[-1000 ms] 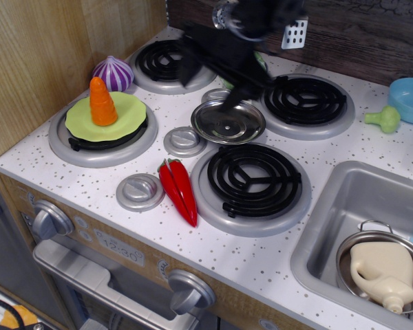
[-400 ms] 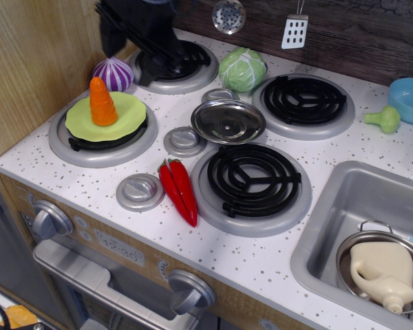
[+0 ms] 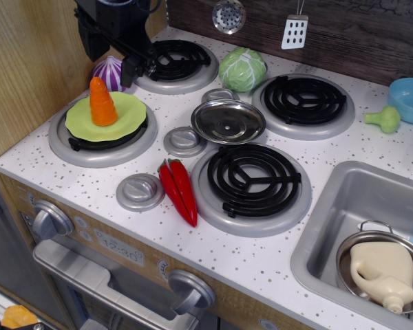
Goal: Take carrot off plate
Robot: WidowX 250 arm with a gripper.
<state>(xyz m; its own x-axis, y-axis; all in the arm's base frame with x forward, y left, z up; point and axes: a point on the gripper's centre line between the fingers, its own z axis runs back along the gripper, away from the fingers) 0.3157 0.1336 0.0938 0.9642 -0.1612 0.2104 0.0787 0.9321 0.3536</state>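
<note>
Gripper (image 3: pixel 134 65) has swung left from over the far-left burner and now hangs at the far left, just above the purple onion (image 3: pixel 109 70) and behind the carrot (image 3: pixel 102 102); its opening cannot be told, and it holds nothing visible. Carrot upright on the lime-green plate (image 3: pixel 127 118), near-left burner. Steel dish (image 3: pixel 228 121) centre, bare; sink pot (image 3: pixel 380 265) holds a cream jug (image 3: pixel 380 273).
</note>
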